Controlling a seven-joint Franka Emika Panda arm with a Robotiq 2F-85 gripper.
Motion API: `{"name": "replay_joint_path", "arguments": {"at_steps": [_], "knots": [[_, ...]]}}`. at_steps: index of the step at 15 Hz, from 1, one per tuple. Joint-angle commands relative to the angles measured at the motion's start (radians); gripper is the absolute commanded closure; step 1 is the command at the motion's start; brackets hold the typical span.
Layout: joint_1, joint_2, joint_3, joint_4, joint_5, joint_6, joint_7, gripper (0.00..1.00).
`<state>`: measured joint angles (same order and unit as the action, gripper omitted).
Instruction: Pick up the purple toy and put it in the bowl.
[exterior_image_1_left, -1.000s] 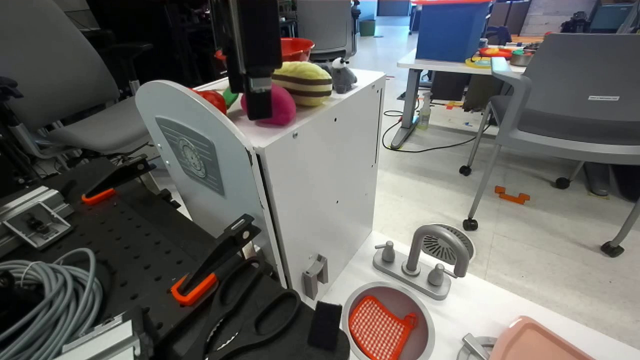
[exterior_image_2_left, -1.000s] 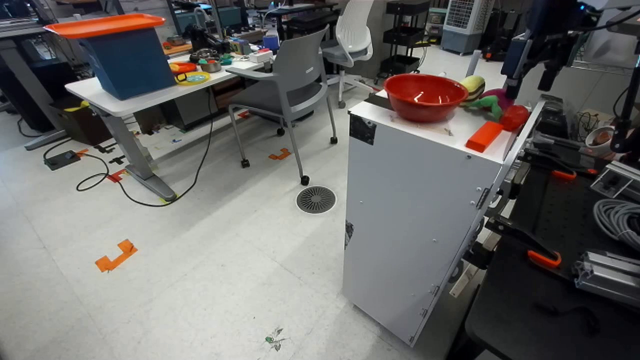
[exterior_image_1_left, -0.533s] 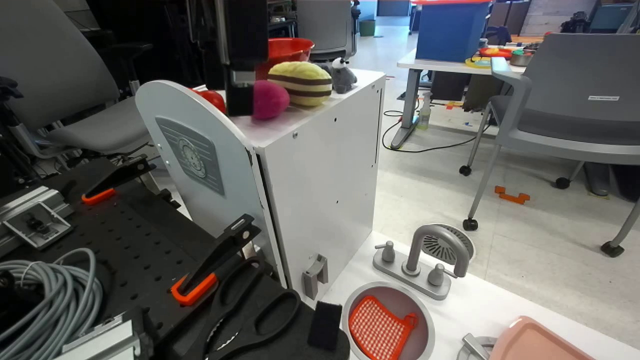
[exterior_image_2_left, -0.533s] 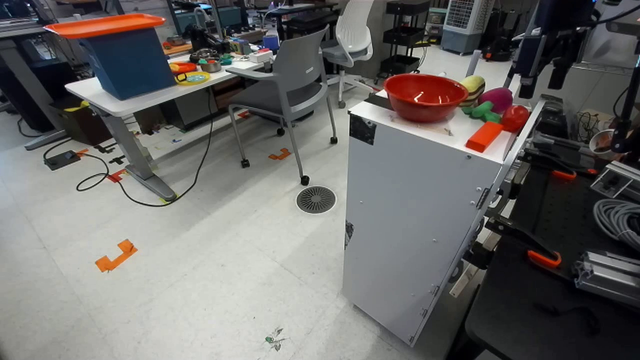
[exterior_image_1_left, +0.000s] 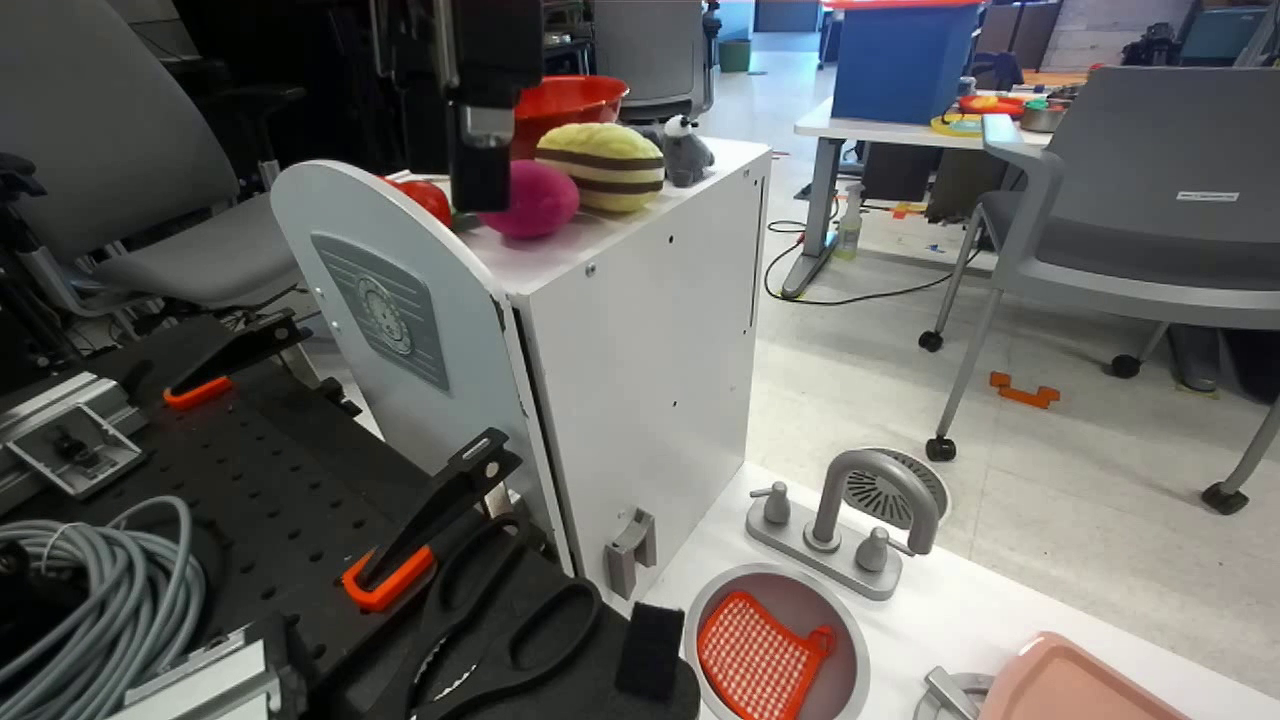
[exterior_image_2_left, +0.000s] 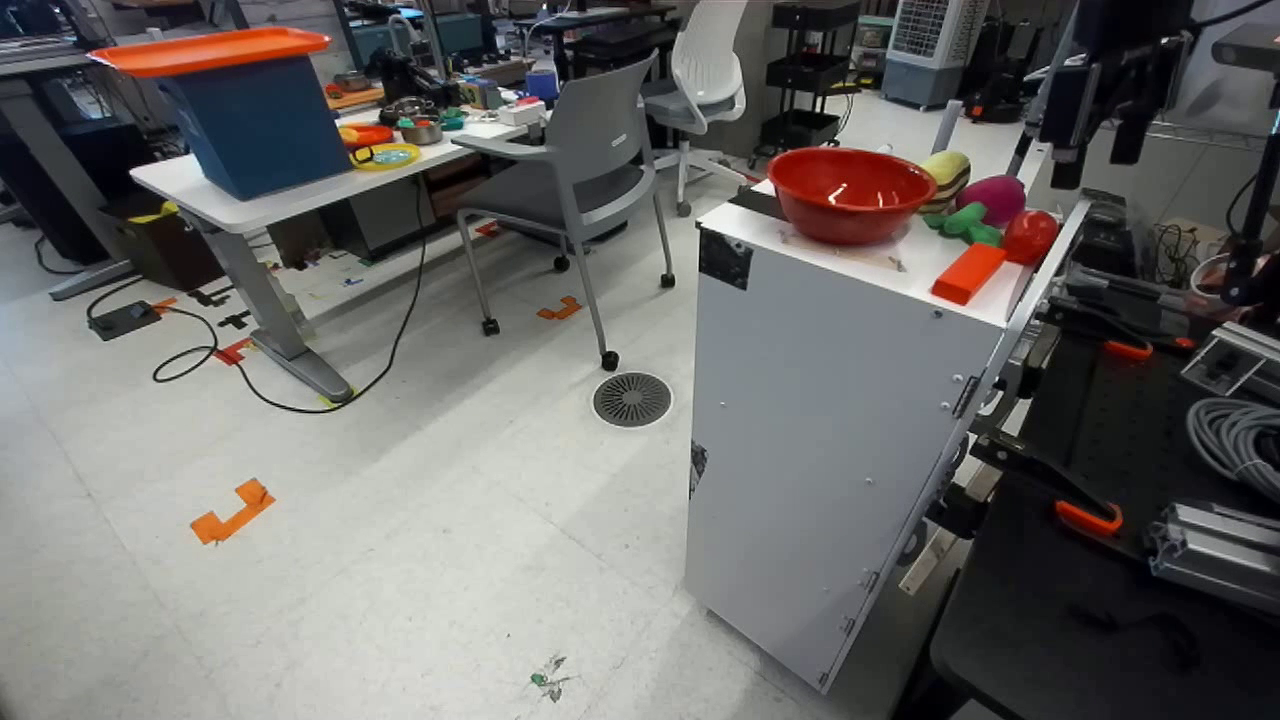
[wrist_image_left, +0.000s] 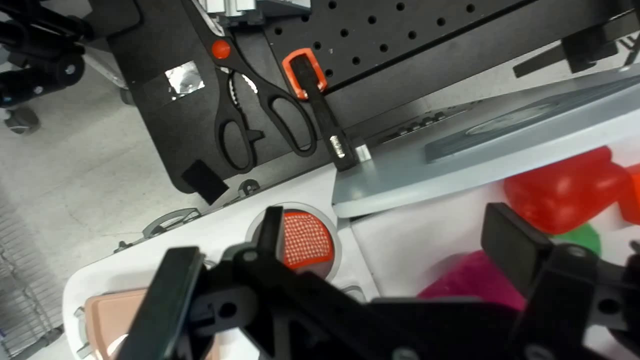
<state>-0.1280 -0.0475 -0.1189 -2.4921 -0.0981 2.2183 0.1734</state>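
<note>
Lining up the tool (exterior_image_2_left: 1097, 166) for a grasp appeared to be the step you had in hand; the pick-up was not yet made. The next move called, in all likelihood, for you to shift the tool sideways until the purple toy (exterior_image_1_left: 542, 200) lay centred between its fingers (wrist_image_left: 515, 245), then to lower it and close. State of the tool: the fingers stood widely apart, as the wrist view showed, and held nothing. In an exterior view a gap separated them from the purple toy, so you appeared to be touching nothing; they were a little above the tabletop. In the wrist view the toy lay toward one finger and was partly hidden behind it, which suggested that your grasp line was off centre. Target: the purple toy rested on the white tabletop (exterior_image_2_left: 912, 262), just beside the tool. Neighbours, next outward: a green piece (exterior_image_2_left: 970, 222) lay close by it, with a glossy red item (exterior_image_2_left: 1030, 238) near; whether these touched the toy could not be told. A yellow striped toy (exterior_image_1_left: 605, 165) stood on the far side from the red item, close enough, by judgement, for a badly placed finger to nudge. The bowl (exterior_image_2_left: 845, 226), farthest of these from your tool: it stood upright on the same tabletop, with the purple toy outside it, so the placing lay ahead.
</note>
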Motion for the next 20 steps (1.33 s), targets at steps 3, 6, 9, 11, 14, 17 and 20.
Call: {"name": "replay_joint_path", "arguments": {"at_steps": [3, 6, 9, 11, 14, 17, 20], "knots": [[0.003, -0.009, 0.015, 0.013, -0.177, 0.003, 0.159, 0.00], [0.008, 0.016, 0.021, 0.029, -0.157, 0.010, 0.171, 0.00], [0.017, 0.037, 0.033, 0.041, -0.168, 0.016, 0.197, 0.00], [0.025, 0.043, 0.039, 0.050, -0.178, 0.020, 0.187, 0.00], [0.039, 0.045, 0.045, 0.061, -0.171, 0.031, 0.152, 0.00], [0.046, 0.042, 0.047, 0.063, -0.161, 0.052, 0.135, 0.00], [0.049, 0.049, 0.048, 0.055, -0.146, 0.097, 0.120, 0.00]]}}
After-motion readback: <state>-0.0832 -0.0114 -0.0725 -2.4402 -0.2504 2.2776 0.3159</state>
